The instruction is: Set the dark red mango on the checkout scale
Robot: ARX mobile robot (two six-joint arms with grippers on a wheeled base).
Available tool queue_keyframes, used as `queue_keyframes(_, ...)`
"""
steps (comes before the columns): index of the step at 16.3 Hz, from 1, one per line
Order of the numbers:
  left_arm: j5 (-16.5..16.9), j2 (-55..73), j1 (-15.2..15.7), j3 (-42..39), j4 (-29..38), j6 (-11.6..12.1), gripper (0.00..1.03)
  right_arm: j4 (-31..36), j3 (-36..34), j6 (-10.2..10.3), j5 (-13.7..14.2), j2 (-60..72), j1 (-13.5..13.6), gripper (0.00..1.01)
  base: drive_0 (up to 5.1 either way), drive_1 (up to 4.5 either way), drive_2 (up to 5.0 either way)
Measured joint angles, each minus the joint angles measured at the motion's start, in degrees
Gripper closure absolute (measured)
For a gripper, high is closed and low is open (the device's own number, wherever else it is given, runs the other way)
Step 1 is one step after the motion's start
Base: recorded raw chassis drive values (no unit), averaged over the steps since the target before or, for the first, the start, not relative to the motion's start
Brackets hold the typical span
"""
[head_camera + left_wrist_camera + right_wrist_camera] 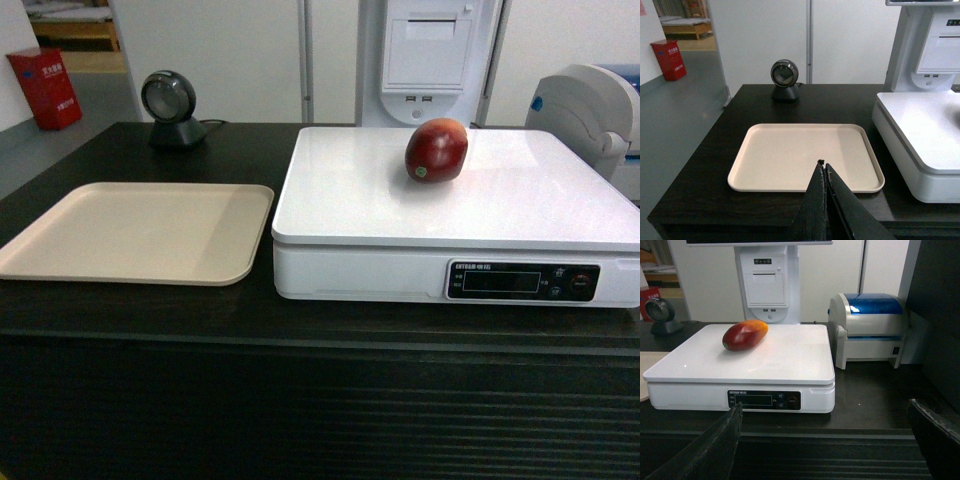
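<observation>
The dark red mango [436, 150] lies on the glossy white top of the scale [380, 200], toward its back; in the right wrist view the mango [745, 335] sits at the back left of the scale [775, 360]. The scale stands on the dark wood-grain checkout counter [200, 315]. My right gripper [825, 407] is open, held off the counter's front edge, well short of the scale and empty. My left gripper [823, 164] is shut with nothing in it, held short of the near edge of the beige tray. Neither gripper shows in the head view.
A flat beige tray [60, 265] lies left of the scale. A round black barcode scanner [172, 108] stands at the back left. A white and blue printer [870, 327] sits right of the scale, a white kiosk [767, 280] behind it. A red box [45, 88] stands on the floor far left.
</observation>
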Motion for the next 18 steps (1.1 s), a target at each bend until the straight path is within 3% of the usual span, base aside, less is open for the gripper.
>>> queue_keyframes(10,0.0,-17.6,0.0,-7.6,-9.7,0.0,1.01,0.0,0.0,0.0,0.0,0.0,0.0,0.03,0.0,0.00,0.0)
queue_keyframes(12,0.0,-19.7,0.0,-9.7,-8.5,0.0,1.01,0.0,0.0,0.0,0.0,0.0,0.0,0.03,0.0,0.00,0.0)
queue_keyframes(18,0.0,-29.5,0.0,-9.7,-18.6,0.0,1.01,0.0,0.0,0.0,0.0,0.0,0.0,0.03,0.0,0.00,0.0)
